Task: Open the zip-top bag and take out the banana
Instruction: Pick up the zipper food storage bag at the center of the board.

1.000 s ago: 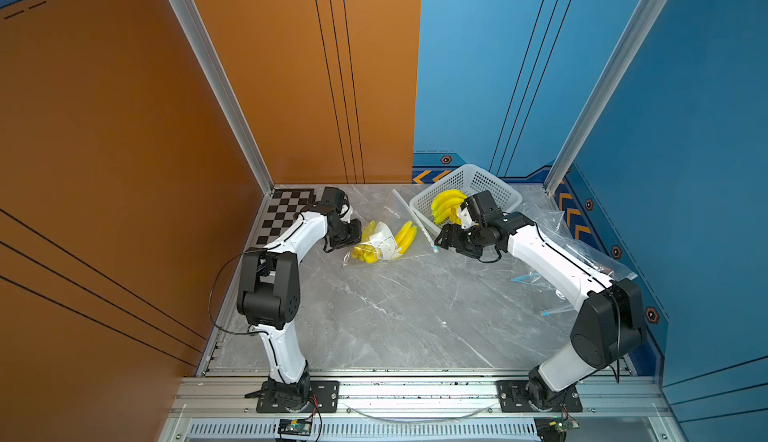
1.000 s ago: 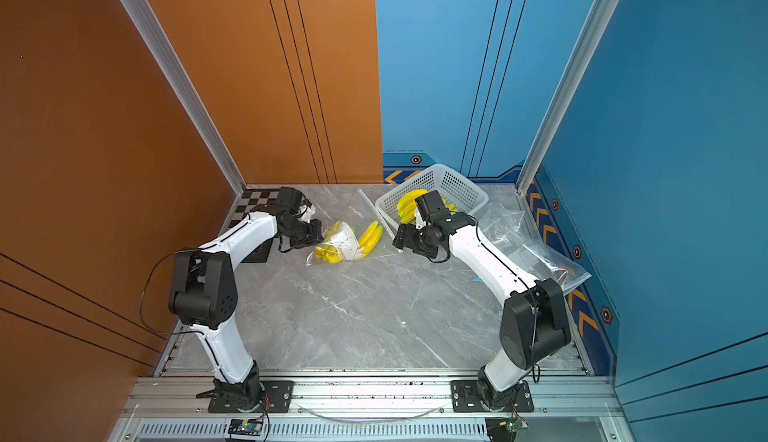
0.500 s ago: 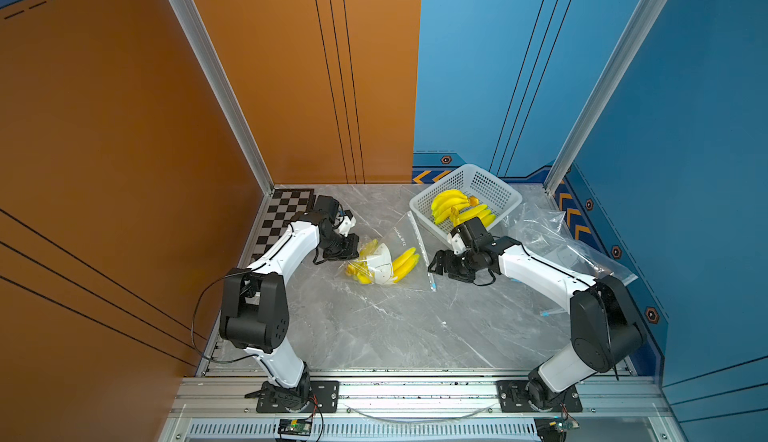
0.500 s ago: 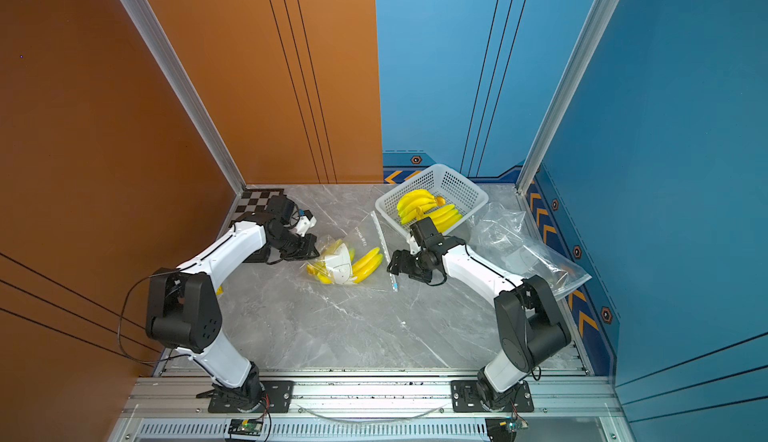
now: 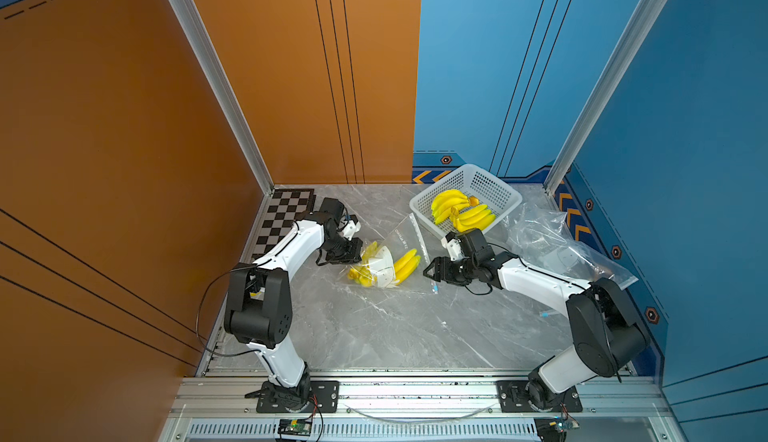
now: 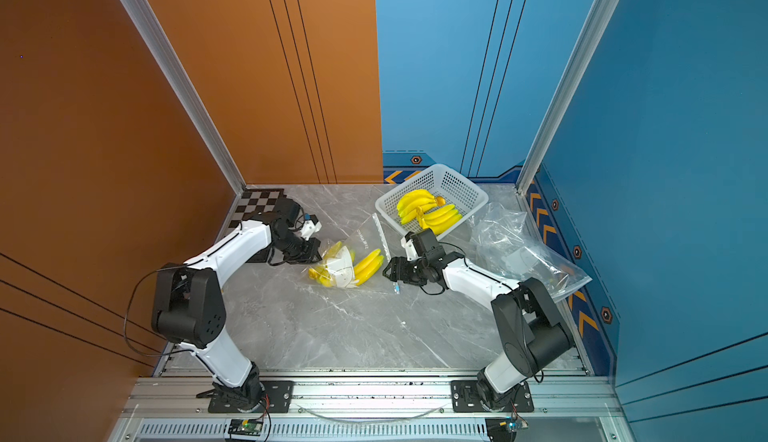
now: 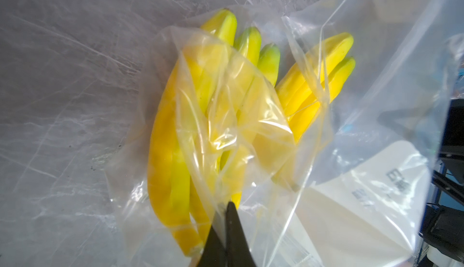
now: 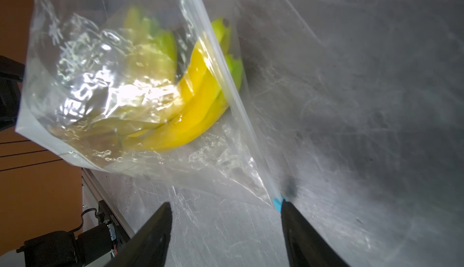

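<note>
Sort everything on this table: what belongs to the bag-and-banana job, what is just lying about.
Job: zip-top bag, banana bunch inside it, blue slider, left end effector pinching the bag, right end effector open.
Lying about: basket, basket bananas, loose plastic bags, checkerboard.

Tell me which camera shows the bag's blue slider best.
The right wrist view: the blue slider sits close up, beside one fingertip of the open right gripper. In both top views it is only a tiny speck at the corner of the bag. The left wrist view does not clearly show it.
</note>
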`<control>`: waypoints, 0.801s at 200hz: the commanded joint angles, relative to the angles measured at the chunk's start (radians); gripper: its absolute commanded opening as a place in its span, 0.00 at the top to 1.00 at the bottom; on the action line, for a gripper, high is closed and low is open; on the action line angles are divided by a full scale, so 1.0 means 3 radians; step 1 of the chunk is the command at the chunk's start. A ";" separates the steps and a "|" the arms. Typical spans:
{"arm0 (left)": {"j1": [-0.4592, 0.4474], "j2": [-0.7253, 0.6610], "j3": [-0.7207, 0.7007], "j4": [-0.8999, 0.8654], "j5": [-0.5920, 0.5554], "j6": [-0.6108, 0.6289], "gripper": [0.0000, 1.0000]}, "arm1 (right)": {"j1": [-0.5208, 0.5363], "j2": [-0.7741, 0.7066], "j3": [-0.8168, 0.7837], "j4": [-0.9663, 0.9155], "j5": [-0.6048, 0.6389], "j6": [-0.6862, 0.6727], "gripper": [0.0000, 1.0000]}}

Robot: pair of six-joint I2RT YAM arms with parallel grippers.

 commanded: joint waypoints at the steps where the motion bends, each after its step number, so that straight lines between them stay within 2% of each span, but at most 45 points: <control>1: -0.0035 0.0031 0.0040 -0.0130 -0.0053 0.0066 1.00 | -0.0054 0.0163 0.0009 0.0235 0.0068 -0.0118 0.31; 45: -0.0036 0.0080 0.0057 -0.0156 -0.0100 0.0064 1.00 | -0.0037 0.0499 0.0237 0.0426 -0.0088 -0.0078 0.34; 63: -0.0041 0.0090 0.0082 -0.0161 -0.0119 0.0046 1.00 | -0.0024 0.0550 0.0269 0.0497 -0.0102 -0.0050 0.38; 72: -0.0041 0.0092 0.0095 -0.0165 -0.0115 0.0034 1.00 | -0.0024 0.0557 0.0294 0.0515 -0.0112 -0.0040 0.43; 100: -0.0041 0.0113 0.0146 -0.0195 -0.0130 0.0030 1.00 | -0.0029 0.0523 0.0344 0.0507 -0.0128 -0.0018 0.77; 128: -0.0029 0.0075 0.0182 -0.0207 -0.0185 0.0004 1.00 | -0.0029 0.0406 0.0380 0.0367 -0.0130 -0.0011 0.99; 150: -0.0016 0.0008 0.0215 -0.0214 -0.0232 -0.0054 1.00 | -0.0004 0.0210 0.0316 0.0311 -0.0070 0.0090 1.00; 160: 0.0003 -0.0048 0.0233 -0.0222 -0.0253 -0.0092 0.83 | 0.0005 0.0086 0.0292 0.0271 -0.0022 0.0200 1.00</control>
